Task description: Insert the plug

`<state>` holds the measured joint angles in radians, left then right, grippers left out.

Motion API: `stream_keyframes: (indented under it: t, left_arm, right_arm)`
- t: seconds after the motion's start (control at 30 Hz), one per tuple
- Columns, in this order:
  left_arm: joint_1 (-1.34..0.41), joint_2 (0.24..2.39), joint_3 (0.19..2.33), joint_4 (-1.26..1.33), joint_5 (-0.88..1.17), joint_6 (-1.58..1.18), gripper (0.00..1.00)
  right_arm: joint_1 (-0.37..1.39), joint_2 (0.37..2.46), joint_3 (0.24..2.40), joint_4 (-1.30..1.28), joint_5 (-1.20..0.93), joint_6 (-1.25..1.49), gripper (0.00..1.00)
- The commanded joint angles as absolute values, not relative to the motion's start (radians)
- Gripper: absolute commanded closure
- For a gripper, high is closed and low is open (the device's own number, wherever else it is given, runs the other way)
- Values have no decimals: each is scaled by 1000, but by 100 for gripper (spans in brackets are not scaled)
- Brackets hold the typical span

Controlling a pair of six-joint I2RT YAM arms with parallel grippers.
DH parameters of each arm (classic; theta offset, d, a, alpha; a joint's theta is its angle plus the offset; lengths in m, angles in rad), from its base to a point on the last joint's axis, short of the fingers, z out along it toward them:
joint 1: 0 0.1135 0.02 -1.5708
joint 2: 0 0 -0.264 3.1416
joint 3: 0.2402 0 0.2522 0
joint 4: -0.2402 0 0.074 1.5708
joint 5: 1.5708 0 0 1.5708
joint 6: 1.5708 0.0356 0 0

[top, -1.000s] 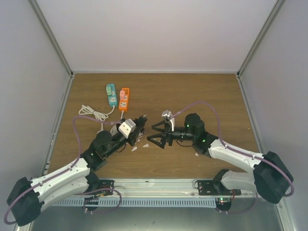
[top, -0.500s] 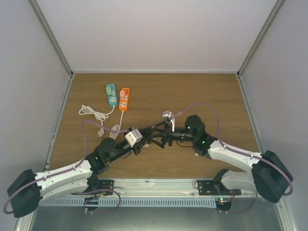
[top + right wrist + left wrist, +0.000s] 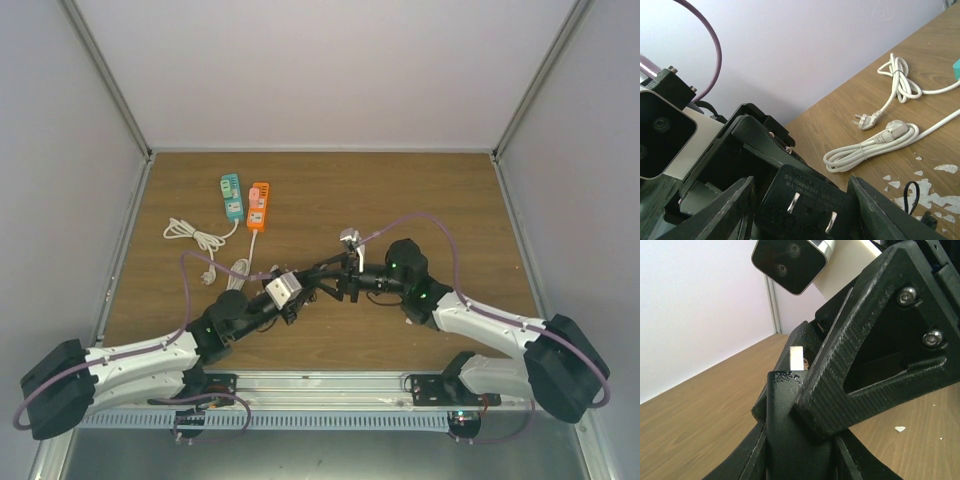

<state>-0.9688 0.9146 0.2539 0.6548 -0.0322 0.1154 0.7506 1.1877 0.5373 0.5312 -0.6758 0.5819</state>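
The plug (image 3: 810, 207) is a black adapter block with two metal prongs facing the right wrist camera. My left gripper (image 3: 303, 288) is shut on it, and in the left wrist view the plug's black body (image 3: 790, 430) rises between the fingers with a prong tip (image 3: 796, 357) on top. My right gripper (image 3: 322, 276) meets it from the right. Its fingers (image 3: 737, 200) flank the plug, and a ribbed pad (image 3: 840, 395) lies against the block. An orange power strip (image 3: 258, 205) and a teal one (image 3: 232, 196) lie at the back left.
Two white coiled cables (image 3: 196, 236) (image 3: 237, 270) lie left of the arms, also in the right wrist view (image 3: 870, 147). Small white chips (image 3: 945, 169) dot the wooden table (image 3: 420, 190). Grey walls enclose three sides.
The left arm has carried the plug rightward and nearer, to the right gripper. The right gripper's fingers, wide apart a second ago, have closed in around the plug.
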Motion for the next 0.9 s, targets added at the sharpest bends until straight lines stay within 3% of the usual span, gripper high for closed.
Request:
stream_keyframes:
  t: [0.0,0.1,0.43,0.6,0.7,0.8,0.87]
  left_arm:
    - [-984,932,241,754,-96,137,100]
    - [-986,927,232,768,-123,143,100]
    - [-986,939,216,781,-143,163,99]
    - [-986,896,206,773,-154,182,76]
    - [-986,858,181,796,-148,175,56]
    - [-986,834,171,806,-122,167,44]
    - [-986,818,170,803,-121,162,4]
  right_arm:
    - [759,1215,545,558,-702,584,53]
    - [759,1241,555,561,-719,589,64]
    - [759,1305,570,565,-716,648,86]
    - [759,1330,589,574,-755,740,93]
    - [758,1288,579,579,-725,809,94]
    - [758,1265,567,605,-710,898,94]
    - [758,1259,540,668,-703,968,94]
